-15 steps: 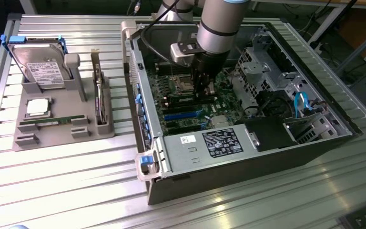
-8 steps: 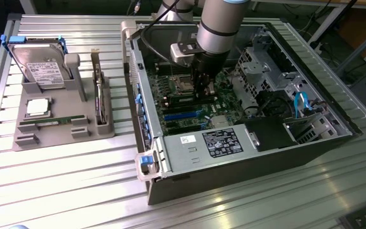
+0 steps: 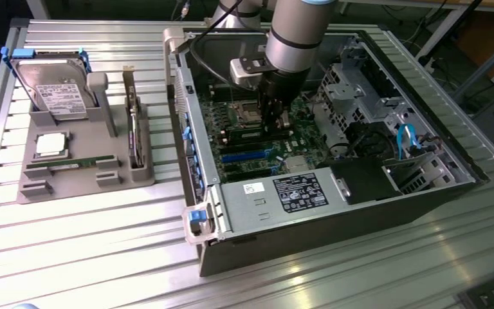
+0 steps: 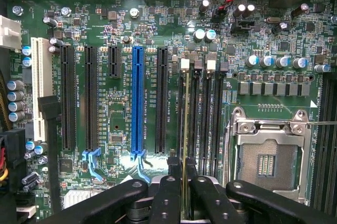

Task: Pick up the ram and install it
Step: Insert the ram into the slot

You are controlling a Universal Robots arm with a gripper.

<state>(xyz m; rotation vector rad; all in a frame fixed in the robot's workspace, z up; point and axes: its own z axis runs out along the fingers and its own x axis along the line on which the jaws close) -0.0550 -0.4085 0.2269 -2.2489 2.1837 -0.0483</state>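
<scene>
Grey robot arm: one, with one black two-fingered gripper. Long thin green circuit-board sticks: two, the ram and a second green stick. Open grey metal computer case: one. Grey plastic parts tray: one. Silver hard drive with white label: one. Square silver processor chip: one. Long black expansion slots: three (plus one short black slot). Long blue slot: one. White slot: one. Narrow black memory slots: four. Metal-framed processor socket: one.
</scene>
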